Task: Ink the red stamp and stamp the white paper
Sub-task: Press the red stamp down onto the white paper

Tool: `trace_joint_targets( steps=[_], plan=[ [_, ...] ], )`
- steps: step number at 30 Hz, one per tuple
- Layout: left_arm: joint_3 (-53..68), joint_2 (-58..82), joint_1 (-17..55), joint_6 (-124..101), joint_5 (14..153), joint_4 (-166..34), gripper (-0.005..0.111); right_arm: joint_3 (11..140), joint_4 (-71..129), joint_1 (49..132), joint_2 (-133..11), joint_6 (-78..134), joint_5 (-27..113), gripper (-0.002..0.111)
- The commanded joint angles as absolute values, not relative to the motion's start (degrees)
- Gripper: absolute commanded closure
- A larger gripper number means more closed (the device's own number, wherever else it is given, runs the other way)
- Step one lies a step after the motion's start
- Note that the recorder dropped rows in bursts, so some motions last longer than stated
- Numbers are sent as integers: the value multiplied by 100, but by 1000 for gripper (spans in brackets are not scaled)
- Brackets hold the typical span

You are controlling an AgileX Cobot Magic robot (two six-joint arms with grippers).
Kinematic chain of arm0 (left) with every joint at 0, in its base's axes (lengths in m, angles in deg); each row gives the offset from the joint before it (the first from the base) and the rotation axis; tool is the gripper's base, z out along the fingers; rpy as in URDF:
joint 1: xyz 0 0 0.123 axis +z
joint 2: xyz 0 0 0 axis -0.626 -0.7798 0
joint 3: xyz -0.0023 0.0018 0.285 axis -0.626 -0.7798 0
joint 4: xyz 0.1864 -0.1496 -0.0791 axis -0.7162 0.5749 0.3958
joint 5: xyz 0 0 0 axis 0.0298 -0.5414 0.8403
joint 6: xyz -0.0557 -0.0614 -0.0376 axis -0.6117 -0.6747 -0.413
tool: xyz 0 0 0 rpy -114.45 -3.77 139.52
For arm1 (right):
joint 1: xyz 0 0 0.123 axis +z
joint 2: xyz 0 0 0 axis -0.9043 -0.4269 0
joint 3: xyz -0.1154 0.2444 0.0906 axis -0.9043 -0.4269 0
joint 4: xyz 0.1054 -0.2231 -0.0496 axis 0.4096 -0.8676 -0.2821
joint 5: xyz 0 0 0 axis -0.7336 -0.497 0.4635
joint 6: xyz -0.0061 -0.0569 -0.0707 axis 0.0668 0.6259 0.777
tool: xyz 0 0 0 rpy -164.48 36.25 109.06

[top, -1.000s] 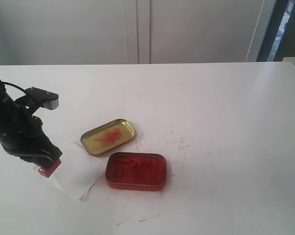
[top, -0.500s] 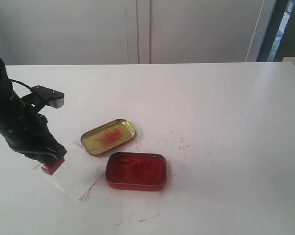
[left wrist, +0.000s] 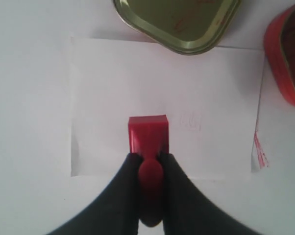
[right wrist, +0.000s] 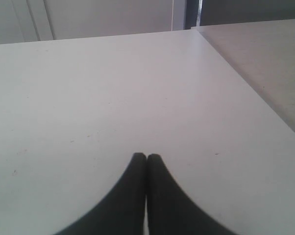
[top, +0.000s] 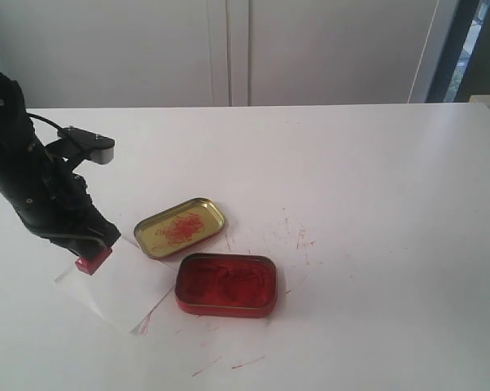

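Spreading wide, the flat white tabletop [top: 375, 204] carries the thin white rectangular paper sheet [left wrist: 137, 78], right under your left gripper [left wrist: 150, 159]. Past those fingertips sit the red rectangular ink tin [top: 226, 284] and the gold-coloured metal lid [top: 180, 227] smeared red. Your left fingers pinch the small all-red plastic stamp [left wrist: 147, 132] by its knob, block just ahead of the tips, over the sheet. On your right gripper [right wrist: 146, 157] the fingers are pressed together.

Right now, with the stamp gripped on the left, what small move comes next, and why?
Probably lower the left gripper straight down: its jaws hold the red stamp over bare white paper, clear of the gold lid and red ink tin. The stamp's face is hidden, so inking can't be confirmed.
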State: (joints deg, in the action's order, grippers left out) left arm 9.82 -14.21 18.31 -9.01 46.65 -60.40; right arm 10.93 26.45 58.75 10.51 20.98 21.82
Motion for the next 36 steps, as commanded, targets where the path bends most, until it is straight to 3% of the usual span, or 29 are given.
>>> trace_joint_targets(
  steps=[1,17,36],
  plan=[
    [1003,-1590,1804,-952,4536,-5944,107,1063,2633,5897,1075,2104,2266,108],
    [1003,-1819,1343,-975,4906,-6005,107,1063,2633,5897,1075,2104,2266,108],
    [1003,-2380,1343,-976,5086,-6050,107,1063,2633,5897,1075,2104,2266,108]
  ],
)
